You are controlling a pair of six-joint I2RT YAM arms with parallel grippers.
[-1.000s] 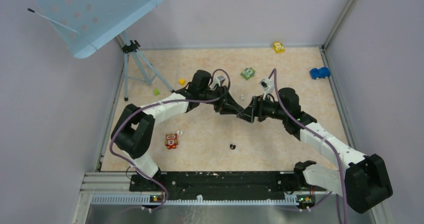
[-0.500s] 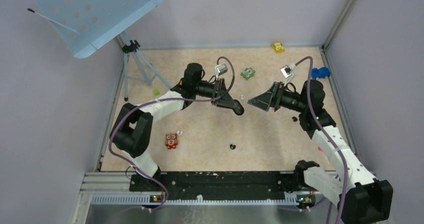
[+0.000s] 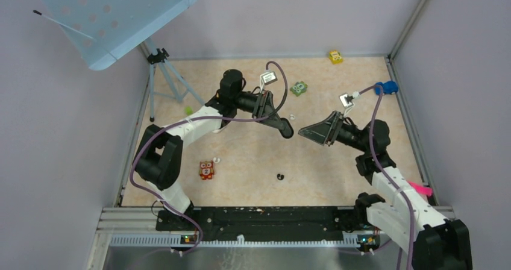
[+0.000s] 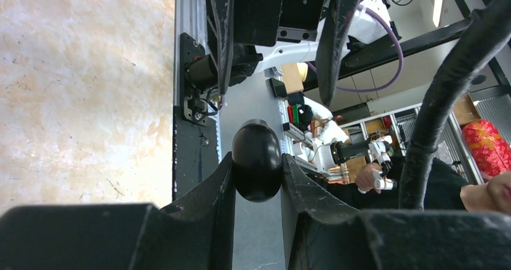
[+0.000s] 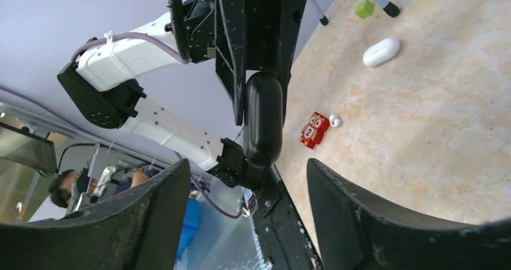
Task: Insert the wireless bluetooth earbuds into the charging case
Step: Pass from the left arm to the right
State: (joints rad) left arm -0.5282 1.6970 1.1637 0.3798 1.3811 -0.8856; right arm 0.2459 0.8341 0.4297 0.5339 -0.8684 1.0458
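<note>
Both arms meet tip to tip: left gripper (image 3: 285, 129) clamps the black charging case (image 4: 256, 158), right gripper (image 3: 306, 132) gapes empty

L jaws clamped, R jaws open (aloft)

Soft, even light falls from above; the worktop (image 3: 253, 161) is bright, shadows under the arms (image 3: 193, 125) faint. In the wrist views the near gripper fingers (image 4: 199, 222) are dark and blurred, the edges bent; a pale sheen, perhaps lamp glare, lies on the black case (image 4: 256, 155).
</note>
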